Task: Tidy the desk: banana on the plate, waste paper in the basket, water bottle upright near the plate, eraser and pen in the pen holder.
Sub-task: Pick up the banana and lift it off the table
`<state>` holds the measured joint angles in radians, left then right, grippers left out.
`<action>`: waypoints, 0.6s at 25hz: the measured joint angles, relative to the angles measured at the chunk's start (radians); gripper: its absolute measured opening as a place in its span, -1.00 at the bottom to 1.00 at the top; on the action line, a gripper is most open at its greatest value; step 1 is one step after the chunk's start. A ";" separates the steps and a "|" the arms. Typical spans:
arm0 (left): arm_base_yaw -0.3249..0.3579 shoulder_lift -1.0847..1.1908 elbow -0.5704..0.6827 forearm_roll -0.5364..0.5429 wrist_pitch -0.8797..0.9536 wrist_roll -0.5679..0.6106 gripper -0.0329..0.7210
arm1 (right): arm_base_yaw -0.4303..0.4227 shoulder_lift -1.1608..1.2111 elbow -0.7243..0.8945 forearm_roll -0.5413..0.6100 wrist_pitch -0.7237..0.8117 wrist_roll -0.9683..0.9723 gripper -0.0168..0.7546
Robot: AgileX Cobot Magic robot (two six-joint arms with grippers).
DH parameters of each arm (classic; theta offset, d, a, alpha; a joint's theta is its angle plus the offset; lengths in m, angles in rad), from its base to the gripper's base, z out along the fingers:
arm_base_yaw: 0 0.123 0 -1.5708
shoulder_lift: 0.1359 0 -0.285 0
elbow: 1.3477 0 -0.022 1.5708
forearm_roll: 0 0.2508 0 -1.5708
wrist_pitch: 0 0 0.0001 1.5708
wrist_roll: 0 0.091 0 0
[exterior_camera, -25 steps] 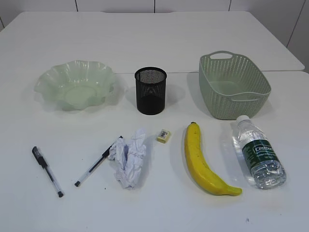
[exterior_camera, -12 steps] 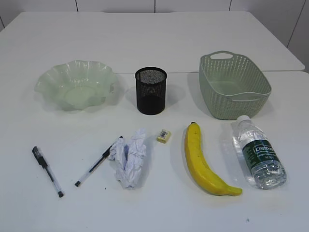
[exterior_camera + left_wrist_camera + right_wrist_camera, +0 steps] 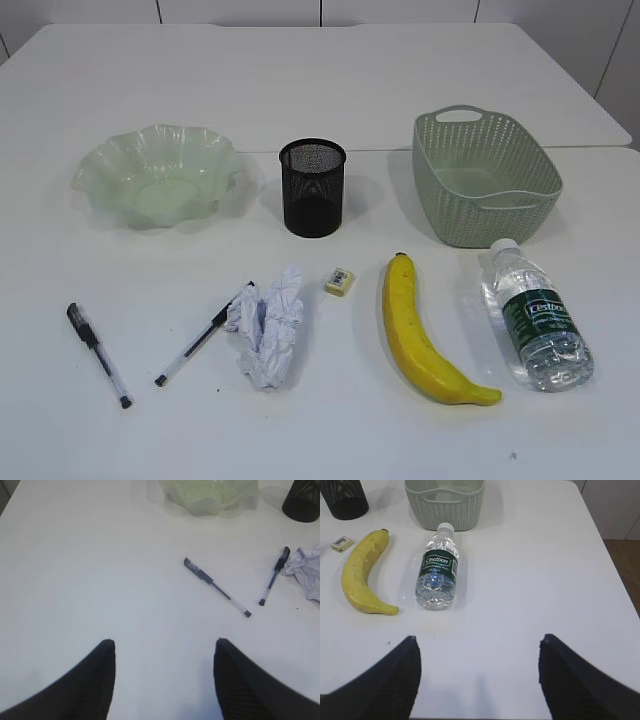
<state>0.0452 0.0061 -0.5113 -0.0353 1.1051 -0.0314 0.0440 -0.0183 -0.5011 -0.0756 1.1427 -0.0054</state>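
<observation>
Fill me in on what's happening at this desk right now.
Nothing is being handled yet. Both grippers, left gripper and right gripper, are open above bare desk. The banana, waste paper, eraser and two pens lie loose. The water bottle lies on its side. The plate, pen holder and basket look empty.

We see the water bottle [image 3: 436, 571] lying on its side on the desk [image 3: 530, 580], its white cap touching or nearly touching the basket [image 3: 445, 502]. Left of the bottle lies the banana [image 3: 362, 575], and beyond the banana sit the eraser [image 3: 342, 543] and pen holder [image 3: 344, 497]. Nearer us than the bottle, our right gripper [image 3: 477, 680] hangs empty, jaws spread wide.
</observation>
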 joint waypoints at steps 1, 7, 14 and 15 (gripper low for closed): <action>0.000 0.000 0.000 0.000 0.000 0.000 0.23 | 0.000 0.000 0.000 0.000 0.000 0.000 0.47; 0.000 0.000 0.000 -0.004 0.000 0.000 0.23 | 0.000 0.000 0.000 0.000 0.000 0.000 0.47; 0.000 0.000 -0.002 -0.012 -0.018 0.000 0.23 | 0.000 0.000 -0.017 0.009 -0.033 -0.004 0.47; 0.000 0.002 -0.010 -0.017 -0.033 0.000 0.23 | 0.000 0.000 -0.020 0.020 -0.049 -0.004 0.47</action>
<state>0.0452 0.0083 -0.5213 -0.0526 1.0719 -0.0314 0.0440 -0.0183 -0.5212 -0.0556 1.0941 -0.0098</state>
